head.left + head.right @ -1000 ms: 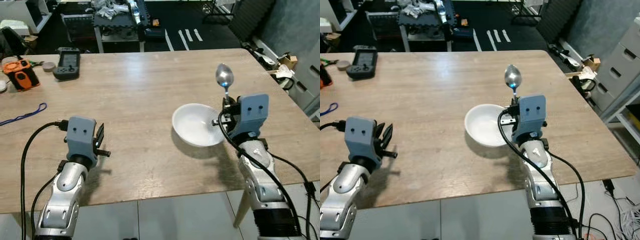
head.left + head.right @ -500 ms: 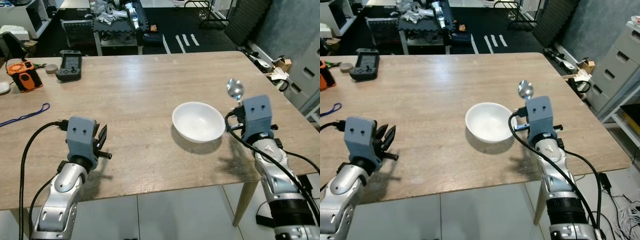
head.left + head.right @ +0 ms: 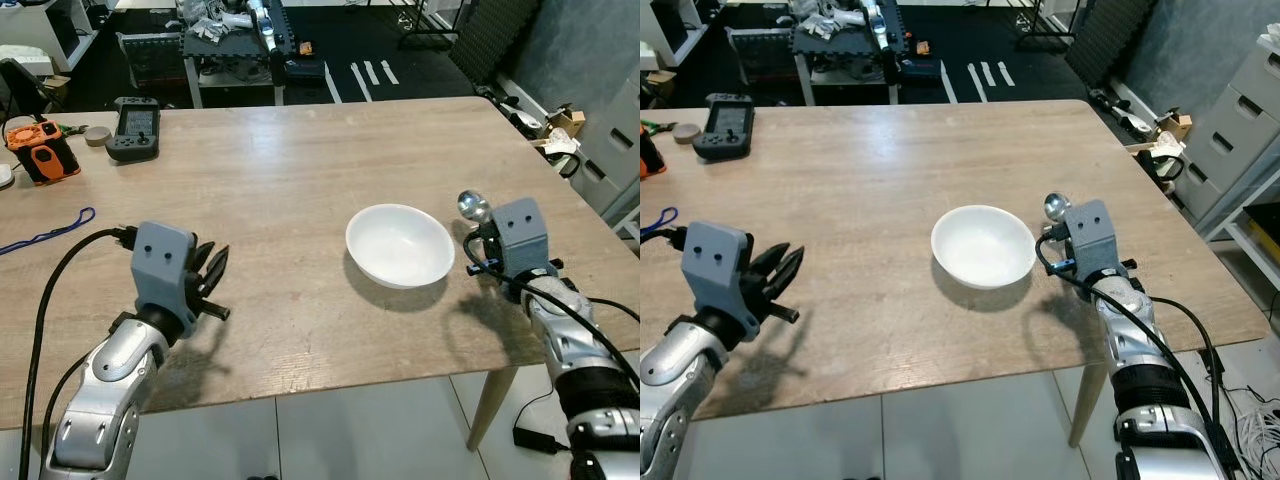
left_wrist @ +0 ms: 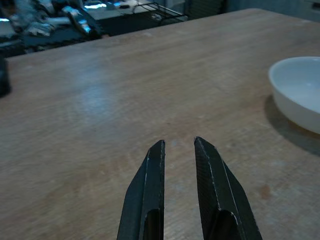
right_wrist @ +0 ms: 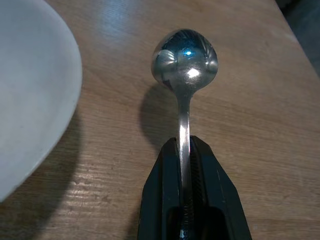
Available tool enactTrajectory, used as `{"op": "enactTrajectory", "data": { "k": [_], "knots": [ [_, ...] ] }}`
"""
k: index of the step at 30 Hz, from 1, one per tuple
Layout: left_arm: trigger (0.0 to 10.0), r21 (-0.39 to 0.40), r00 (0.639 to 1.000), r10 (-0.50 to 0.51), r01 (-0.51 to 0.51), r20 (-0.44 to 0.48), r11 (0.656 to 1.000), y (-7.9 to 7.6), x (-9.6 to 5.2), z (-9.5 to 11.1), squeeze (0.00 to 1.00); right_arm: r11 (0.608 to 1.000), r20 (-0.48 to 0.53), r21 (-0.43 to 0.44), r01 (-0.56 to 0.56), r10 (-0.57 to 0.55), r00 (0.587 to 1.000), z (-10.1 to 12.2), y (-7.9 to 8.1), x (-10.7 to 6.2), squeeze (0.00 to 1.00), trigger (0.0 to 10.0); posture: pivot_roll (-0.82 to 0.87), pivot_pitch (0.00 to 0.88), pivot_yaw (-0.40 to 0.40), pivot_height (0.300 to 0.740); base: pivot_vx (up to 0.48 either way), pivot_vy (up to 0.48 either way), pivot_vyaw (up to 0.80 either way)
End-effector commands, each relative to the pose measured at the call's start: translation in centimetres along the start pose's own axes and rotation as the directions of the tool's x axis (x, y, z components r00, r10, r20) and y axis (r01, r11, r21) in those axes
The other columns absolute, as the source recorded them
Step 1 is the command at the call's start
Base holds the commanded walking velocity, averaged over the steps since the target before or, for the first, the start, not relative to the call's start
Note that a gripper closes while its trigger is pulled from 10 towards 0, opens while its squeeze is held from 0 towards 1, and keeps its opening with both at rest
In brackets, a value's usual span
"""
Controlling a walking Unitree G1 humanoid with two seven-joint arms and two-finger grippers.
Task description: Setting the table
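right gripper (image 5: 185,150) clamped on spoon (image 5: 184,65), low, just right of bowl (image 3: 399,243) | left gripper (image 4: 179,150) hovers over table (image 3: 300,170) near left, fingers slightly apart

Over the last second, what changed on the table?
The right end effector, shut on the spoon, moved from the bowl's right rim out to the bowl's right and lower, so the spoon now hangs low over the table beside the bowl, not set down. Nothing was let go. The bowl kept its place; the left end effector moved a little, fingers slightly apart.
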State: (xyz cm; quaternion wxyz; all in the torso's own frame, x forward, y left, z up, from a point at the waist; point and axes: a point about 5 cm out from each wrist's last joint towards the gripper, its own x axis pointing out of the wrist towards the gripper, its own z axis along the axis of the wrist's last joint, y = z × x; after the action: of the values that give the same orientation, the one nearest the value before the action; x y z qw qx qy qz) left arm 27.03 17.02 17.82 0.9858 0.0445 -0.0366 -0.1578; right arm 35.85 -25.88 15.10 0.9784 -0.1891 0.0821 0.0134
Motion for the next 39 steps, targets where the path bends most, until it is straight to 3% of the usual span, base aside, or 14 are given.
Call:
{"op": "enactTrajectory", "data": {
  "k": [1,7,11,15,17,22,24,26,31,32,33,36,37,39],
  "knots": [
    [10.0,-0.012,1.000,-0.020,0.019,-0.018,1.000,-0.3,-0.3,0.0,0.00,1.000,-0.003,0.010,-0.017,0.017,1.000,-0.2,0.2,0.1,0.00,10.0,0.07,0.073,0.059,0.740,0.000,0.000,0.00],
    [10.0,0.075,0.947,-0.322,0.321,-0.012,0.944,-3.0,0.2,2.6,0.00,0.998,0.021,0.053,-0.024,0.023,1.000,-0.2,0.7,0.2,0.00,10.0,0.07,0.072,0.074,0.740,0.000,0.000,0.00],
    [10.0,0.105,0.961,-0.275,0.278,-0.036,0.955,-2.0,0.4,2.4,0.00,0.995,0.069,0.096,0.002,-0.009,0.998,0.2,0.6,0.0,0.00,10.0,0.07,0.072,0.085,0.740,0.000,0.000,0.00],
    [10.0,0.086,0.975,-0.215,0.219,-0.052,0.972,-2.2,0.0,1.4,0.00,0.957,0.289,0.259,0.133,-0.208,0.935,3.8,-1.5,-1.1,0.00,10.0,0.07,0.076,0.083,0.740,0.000,0.000,0.00],
    [10.0,0.086,0.975,-0.215,0.219,-0.052,0.972,-2.2,0.0,1.4,0.00,0.957,0.289,0.259,0.133,-0.208,0.935,3.8,-1.5,-1.1,0.00,10.0,0.07,0.076,0.083,0.740,0.000,0.000,0.00],
    [10.0,0.073,0.975,-0.209,0.214,-0.076,0.974,-2.4,-0.4,1.1,0.00,0.968,0.453,0.250,0.032,-0.145,0.880,9.1,-1.4,-3.2,0.00,10.0,0.06,0.078,0.072,0.740,0.000,0.000,0.00],
    [10.0,0.076,0.980,-0.178,0.185,-0.085,0.980,-1.9,-0.5,0.9,0.00,0.965,0.485,0.243,-0.097,-0.034,0.874,10.4,0.5,-4.7,0.00,10.0,0.05,0.082,0.070,0.740,0.000,0.000,0.00],
    [10.0,0.083,0.986,-0.135,0.143,-0.096,0.986,-1.2,-0.4,0.6,0.00,0.922,0.504,0.261,-0.285,0.122,0.855,11.2,4.2,-6.6,0.00,10.0,0.04,0.084,0.072,0.740,0.000,0.000,0.00],
    [10.0,0.105,0.992,-0.086,0.096,-0.092,0.990,-0.3,-0.2,0.5,0.00,0.841,0.521,0.301,-0.450,0.250,0.816,11.8,8.5,-8.4,0.00,10.0,0.03,0.084,0.073,0.740,0.000,0.000,0.00],
    [10.0,0.138,0.996,-0.043,0.053,-0.073,0.989,1.3,-0.2,1.2,0.00,0.765,0.512,0.349,-0.541,0.327,0.794,11.8,12.8,-9.3,0.00,10.0,0.03,0.079,0.069,0.740,0.000,0.000,0.00],
    [10.0,0.148,0.997,-0.036,0.045,-0.067,0.988,2.2,-0.5,1.7,0.00,0.753,0.494,0.367,-0.547,0.341,0.800,11.5,14.5,-9.1,0.00,10.0,0.03,0.079,0.069,0.740,0.000,0.000,0.00],
    [10.0,0.154,0.997,-0.045,0.055,-0.068,0.987,2.8,-0.9,2.1,0.00,0.749,0.472,0.382,-0.541,0.345,0.811,11.2,15.5,-8.6,0.00,10.0,0.05,0.077,0.063,0.740,0.000,0.000,0.00],
    [10.0,0.172,0.985,-0.127,0.147,-0.118,0.974,3.2,-2.8,2.3,0.00,0.756,0.388,0.419,-0.503,0.351,0.852,10.5,17.5,-7.0,0.00,10.0,0.08,0.070,0.055,0.740,0.000,0.000,0.00],
    [10.0,0.176,0.974,-0.171,0.197,-0.151,0.965,3.1,-3.8,2.1,0.00,0.752,0.358,0.437,-0.494,0.359,0.862,10.3,18.4,-6.4,0.00,10.0,0.09,0.069,0.054,0.740,0.000,0.000,0.00]
  ]
}}
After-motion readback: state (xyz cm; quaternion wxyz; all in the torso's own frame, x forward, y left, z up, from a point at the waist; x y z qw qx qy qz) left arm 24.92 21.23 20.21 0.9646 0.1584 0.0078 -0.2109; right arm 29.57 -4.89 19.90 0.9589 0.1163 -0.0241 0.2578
